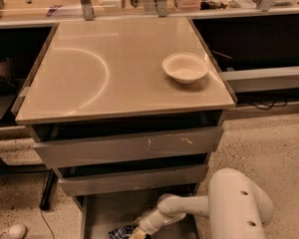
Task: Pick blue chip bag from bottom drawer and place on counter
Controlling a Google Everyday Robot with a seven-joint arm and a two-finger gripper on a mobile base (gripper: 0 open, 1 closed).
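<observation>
The bottom drawer point(104, 208) is pulled open under the two grey-fronted drawers, its flat grey floor showing. The blue chip bag point(120, 231) lies on the drawer floor at the bottom edge of the view, only partly in the picture. My gripper point(138, 232) reaches down into the drawer from the right on the white arm point(189, 207), right beside and touching the bag. The beige counter point(89, 73) with its faint arc mark lies above.
A white bowl point(185, 67) stands on the counter's right side. The white arm's bulky base point(241, 205) fills the lower right over speckled floor. A shelf with several items runs along the back. A shoe point(10, 231) shows at the lower left.
</observation>
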